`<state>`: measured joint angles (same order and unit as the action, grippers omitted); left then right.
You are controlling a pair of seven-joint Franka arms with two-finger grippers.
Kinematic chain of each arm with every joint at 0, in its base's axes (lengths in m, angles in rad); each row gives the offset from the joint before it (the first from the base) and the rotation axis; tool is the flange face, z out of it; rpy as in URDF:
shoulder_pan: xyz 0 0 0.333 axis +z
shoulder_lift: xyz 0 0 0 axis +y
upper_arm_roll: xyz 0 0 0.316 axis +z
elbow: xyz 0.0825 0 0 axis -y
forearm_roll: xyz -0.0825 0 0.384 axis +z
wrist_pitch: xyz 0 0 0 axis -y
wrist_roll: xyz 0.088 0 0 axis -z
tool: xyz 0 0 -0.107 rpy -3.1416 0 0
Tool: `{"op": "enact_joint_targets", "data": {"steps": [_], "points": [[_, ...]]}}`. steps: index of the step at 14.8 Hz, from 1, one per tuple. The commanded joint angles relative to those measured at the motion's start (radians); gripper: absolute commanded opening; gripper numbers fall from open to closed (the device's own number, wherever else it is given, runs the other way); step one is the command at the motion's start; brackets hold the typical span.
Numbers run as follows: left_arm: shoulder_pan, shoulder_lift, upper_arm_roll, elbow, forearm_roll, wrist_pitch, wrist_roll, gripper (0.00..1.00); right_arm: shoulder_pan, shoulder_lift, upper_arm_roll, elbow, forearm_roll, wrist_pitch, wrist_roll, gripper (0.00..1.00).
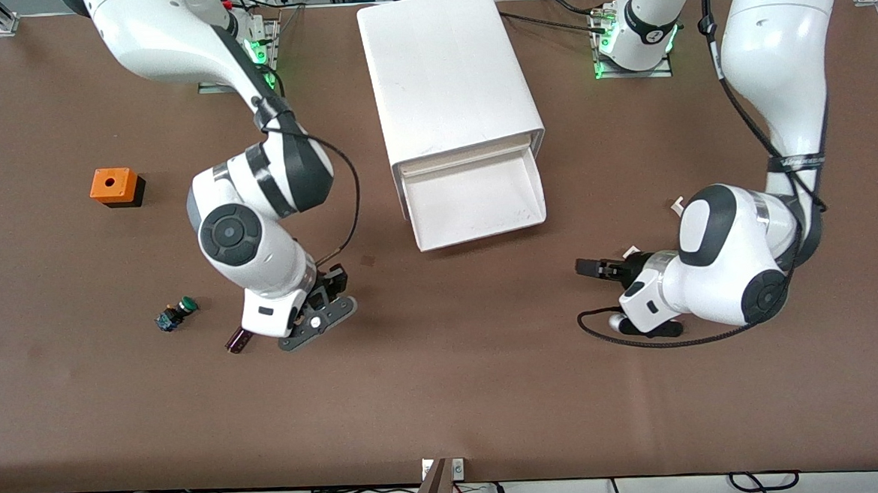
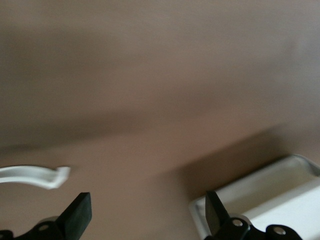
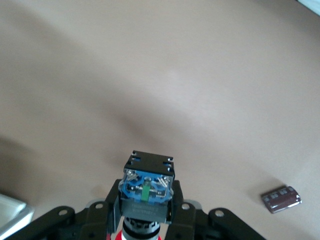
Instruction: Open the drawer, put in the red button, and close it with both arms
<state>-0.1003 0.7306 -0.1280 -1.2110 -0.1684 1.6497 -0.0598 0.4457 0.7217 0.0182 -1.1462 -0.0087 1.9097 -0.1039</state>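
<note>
Drawer (image 1: 474, 199) of the white cabinet (image 1: 449, 73) stood pulled out toward the front camera, its tray bare inside.

The right gripper (image 3: 145, 212) was clenched on the red button (image 3: 146, 192). In the right wrist view the button sat between the two fingers (image 3: 112, 210), with its long axis along the fingers: the black and blue body with the contacts pointed away from the wrist, and a bit of the red cap showed at the wrist end. In the front view this gripper (image 1: 322, 301) was well above the table (image 1: 447, 396), toward the right arm's end, and the button itself was hidden there.

A small dark purple piece (image 1: 238, 340) lay on the table just beside the right gripper; it also showed in the right wrist view (image 3: 281, 199). The green button (image 1: 177, 313) lay on its side farther toward the right arm's end. An orange block (image 1: 114, 186) stood farther from the front camera, well apart from them.

The left gripper (image 1: 596, 268) was released, its fingers (image 2: 77, 215) spread wide with nothing between them. It hung well above the table toward the left arm's end, near the open drawer, pointing toward the middle of the table.
</note>
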Motion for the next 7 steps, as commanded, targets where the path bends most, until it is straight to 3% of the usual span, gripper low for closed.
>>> {"op": "enact_joint_targets", "data": {"steps": [1, 7], "points": [[-0.001, -0.095, 0.014, -0.012, 0.145, -0.014, -0.018, 1.00, 0.077, 0.015, -0.004, 0.098, -0.007, -0.095, 0.094, 0.00], [0.025, -0.132, 0.080, 0.036, 0.221, -0.027, -0.006, 1.00, 0.206, 0.018, 0.014, 0.158, -0.005, -0.051, 0.358, 0.00]]}}
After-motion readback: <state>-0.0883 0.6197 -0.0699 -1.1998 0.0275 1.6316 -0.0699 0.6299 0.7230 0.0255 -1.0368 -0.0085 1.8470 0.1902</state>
